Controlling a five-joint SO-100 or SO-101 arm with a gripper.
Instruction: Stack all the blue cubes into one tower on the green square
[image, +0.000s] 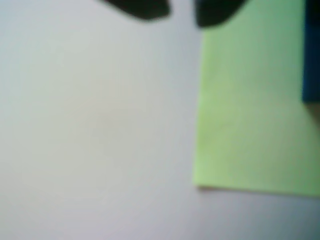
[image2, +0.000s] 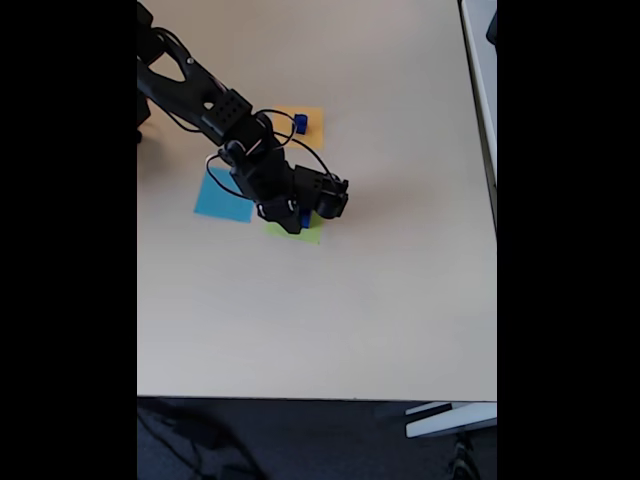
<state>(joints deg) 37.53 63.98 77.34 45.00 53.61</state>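
Where the fixed view looks down, a pale beige table (image2: 330, 320) fills the middle of the picture, with a dark floor below its near edge and a strip of a white surface (image2: 482, 60) along the right side. Three paper squares lie on the table near one another: an orange square (image2: 312, 122) farthest back, a light-blue square (image2: 218, 198) to the left, and the green square (image2: 305, 234) in front, mostly covered by the black arm (image2: 215, 110).

One small blue cube (image2: 300, 122) sits on the orange square. Another blue cube (image2: 305, 218) shows as a sliver on the green square, right against the arm's head.

In the wrist view, which is blurred, the green square (image: 250, 110) lies at the right on the grey-white table (image: 90, 140), and a blue cube (image: 311, 55) stands at the picture's right edge over the green paper. The gripper (image: 182, 14) enters from the top as two dark fingertips with a clear gap between them, spread apart and holding nothing. One fingertip (image: 217, 14) hangs over the green square's left edge, the other over bare table.
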